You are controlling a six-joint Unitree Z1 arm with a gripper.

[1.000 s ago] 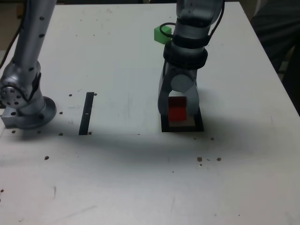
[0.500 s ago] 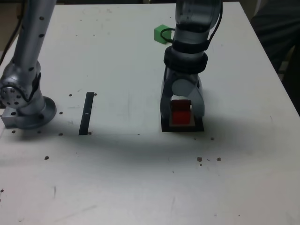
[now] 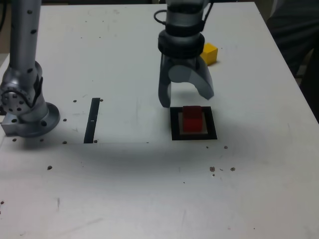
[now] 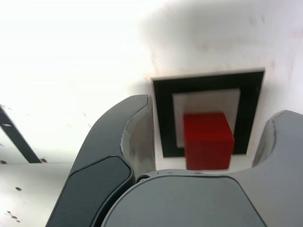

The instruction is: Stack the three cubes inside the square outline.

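The red cube (image 3: 192, 119) (image 4: 208, 140) rests on the pale centre of the square outline (image 3: 174, 132) (image 4: 161, 118), free of the fingers. Just above and behind it hangs my gripper (image 3: 185, 99) (image 4: 203, 142), open, its two grey fingers spread wide and holding nothing. The yellow cube (image 3: 209, 54) lies on the table behind the arm, toward the exterior view's right. The green cube is hidden behind the arm.
A thin black strip (image 3: 92, 120) (image 4: 14, 137) lies on the white table (image 3: 124, 189) to the exterior view's left of the outline. The arm's grey base (image 3: 25, 112) stands at the left edge. A dark-clothed person (image 3: 294, 30) is at the right edge.
The gripper opened, let go of the red cube inside the outline, and rose up and back. The yellow cube came into sight; the green cube went behind the arm.
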